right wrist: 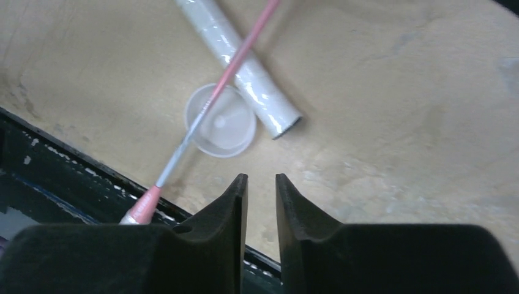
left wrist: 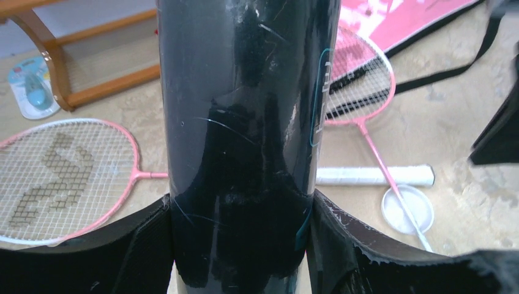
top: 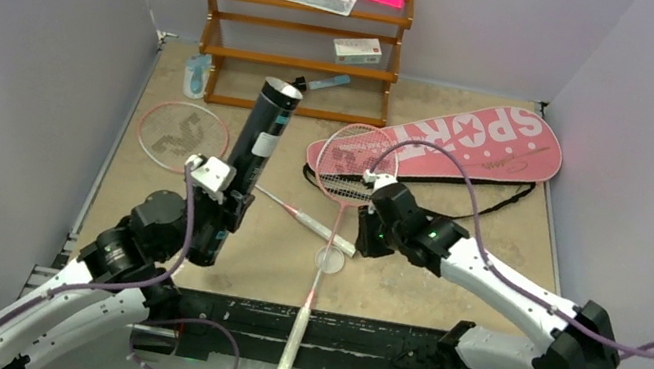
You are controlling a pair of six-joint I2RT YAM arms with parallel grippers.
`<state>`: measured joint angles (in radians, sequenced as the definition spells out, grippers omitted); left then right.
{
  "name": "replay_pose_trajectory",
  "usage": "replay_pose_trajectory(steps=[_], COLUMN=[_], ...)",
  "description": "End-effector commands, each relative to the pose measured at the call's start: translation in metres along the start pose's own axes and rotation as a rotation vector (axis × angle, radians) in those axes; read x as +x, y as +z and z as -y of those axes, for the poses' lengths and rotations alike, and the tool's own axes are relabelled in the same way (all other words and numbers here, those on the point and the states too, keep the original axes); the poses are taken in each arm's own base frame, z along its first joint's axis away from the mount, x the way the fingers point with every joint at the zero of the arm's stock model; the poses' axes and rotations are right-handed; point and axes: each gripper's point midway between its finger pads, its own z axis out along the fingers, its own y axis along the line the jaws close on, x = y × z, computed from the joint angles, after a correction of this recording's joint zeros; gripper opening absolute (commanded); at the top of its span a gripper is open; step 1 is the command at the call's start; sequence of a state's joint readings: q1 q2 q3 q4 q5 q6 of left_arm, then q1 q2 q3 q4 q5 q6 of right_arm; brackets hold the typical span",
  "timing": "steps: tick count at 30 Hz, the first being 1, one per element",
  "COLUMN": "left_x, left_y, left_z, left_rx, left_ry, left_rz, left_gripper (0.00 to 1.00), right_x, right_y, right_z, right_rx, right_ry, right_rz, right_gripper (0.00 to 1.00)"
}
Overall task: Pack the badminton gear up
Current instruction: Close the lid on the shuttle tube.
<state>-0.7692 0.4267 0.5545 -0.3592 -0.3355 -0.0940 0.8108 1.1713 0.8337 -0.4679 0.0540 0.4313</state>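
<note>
Our left gripper (top: pixel 229 210) clasps the black tube (top: pixel 255 147), which leans slightly right with its mouth up, while our right gripper (right wrist: pixel 261 190), slightly parted and empty, hovers just right of the round white lid (right wrist: pixel 231 130), nearer to it.

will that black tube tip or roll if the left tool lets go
Probably tips: the black tube is tall, narrow and leaning in the left tool. Its round body would likely roll afterwards. Glossy surface may be slippery.
</note>
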Motion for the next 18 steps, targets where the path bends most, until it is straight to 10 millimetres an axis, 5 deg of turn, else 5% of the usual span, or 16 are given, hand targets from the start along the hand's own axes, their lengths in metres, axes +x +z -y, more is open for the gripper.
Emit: replay_pose_trajectory(steps=[1,18], left_x=[-0.052,-0.088], left_y=[-0.013,-0.021], left_z=[-0.008,0.001], left_rx=[-0.02,0.043], left_ry=[-0.076,-0.257], left_rz=[0.207,0.399], left_gripper=[0.0,0.03], right_x=[-0.013,0.012], right_y=[0.02,0.076], right_z=[-0.026,-0.029], right_rx=[-0.021,0.076], right_ry=[0.028,0.045], right_rz=[0.047,-0.064], right_gripper=[0.2,0.2])
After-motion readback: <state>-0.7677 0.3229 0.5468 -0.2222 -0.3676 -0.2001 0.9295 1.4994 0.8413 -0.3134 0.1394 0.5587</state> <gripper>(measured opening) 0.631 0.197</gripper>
